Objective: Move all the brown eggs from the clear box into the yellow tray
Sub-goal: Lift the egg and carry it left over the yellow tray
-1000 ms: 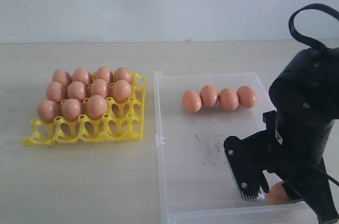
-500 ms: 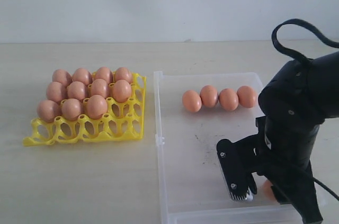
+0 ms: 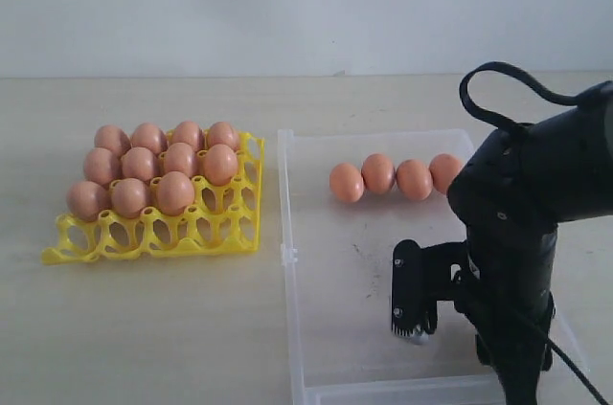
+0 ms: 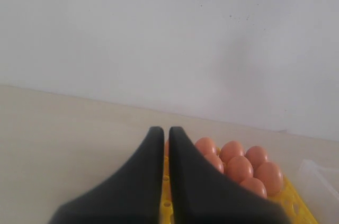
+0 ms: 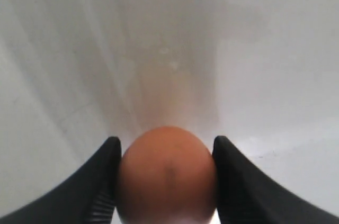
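The yellow tray (image 3: 153, 233) on the left holds several brown eggs (image 3: 140, 164) in its far rows; its near cups are bare. Inside the clear box (image 3: 335, 261) a row of brown eggs (image 3: 396, 178) lies near the far wall. My right gripper (image 3: 436, 328) hangs over the box's near right part. In the right wrist view my right gripper (image 5: 167, 141) is shut on a brown egg (image 5: 167, 176) above the box floor (image 5: 159, 49). The arm hides that egg in the exterior view. My left gripper (image 4: 163, 130) is shut and empty, beside the tray (image 4: 299, 205) and its eggs (image 4: 238, 168).
Tray and box sit side by side on a beige table (image 3: 144, 328), with a pale wall (image 3: 287, 3) behind. Dark scuff marks (image 3: 378, 266) dot the box floor. The right arm's black cable (image 3: 508, 79) loops above the box's right side.
My right arm has turned and come down lower over the box's near right part, carrying the egg. That egg showed beside the finger earlier and is now hidden behind the arm.
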You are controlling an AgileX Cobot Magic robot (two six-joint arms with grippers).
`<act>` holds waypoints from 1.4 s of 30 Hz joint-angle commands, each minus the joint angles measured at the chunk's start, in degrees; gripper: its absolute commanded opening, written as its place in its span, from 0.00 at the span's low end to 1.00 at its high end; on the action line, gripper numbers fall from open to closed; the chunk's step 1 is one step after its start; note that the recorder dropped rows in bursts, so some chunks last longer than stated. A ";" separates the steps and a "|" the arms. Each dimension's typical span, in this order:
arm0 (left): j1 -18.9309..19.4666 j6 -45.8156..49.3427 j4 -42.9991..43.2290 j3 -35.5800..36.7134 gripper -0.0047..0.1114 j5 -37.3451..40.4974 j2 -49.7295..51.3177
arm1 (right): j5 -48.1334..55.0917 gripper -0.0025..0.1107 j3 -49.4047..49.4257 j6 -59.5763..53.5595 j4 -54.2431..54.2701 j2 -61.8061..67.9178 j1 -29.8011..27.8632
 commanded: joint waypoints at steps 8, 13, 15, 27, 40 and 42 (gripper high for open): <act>-0.22 -0.07 0.08 -0.21 0.07 -0.32 0.20 | -22.30 0.02 -8.09 21.89 0.58 -13.26 0.01; -0.22 -0.07 0.08 -0.21 0.07 -0.32 0.20 | -52.47 0.02 -7.90 24.79 8.42 -14.58 0.74; -0.22 -0.07 0.08 -0.21 0.07 -0.32 0.20 | -62.17 0.02 -7.90 25.55 8.18 -12.13 2.28; -0.22 -0.07 0.08 -0.21 0.07 -0.32 0.20 | -107.42 0.02 -7.90 35.39 0.47 7.83 4.52; -0.22 -0.07 0.08 -0.21 0.07 -0.32 0.20 | -111.39 0.02 -16.90 55.44 -18.64 25.57 -3.89; -0.22 -0.07 0.08 -0.21 0.07 -0.32 0.20 | -111.14 0.02 -18.77 57.43 -23.40 27.05 -4.11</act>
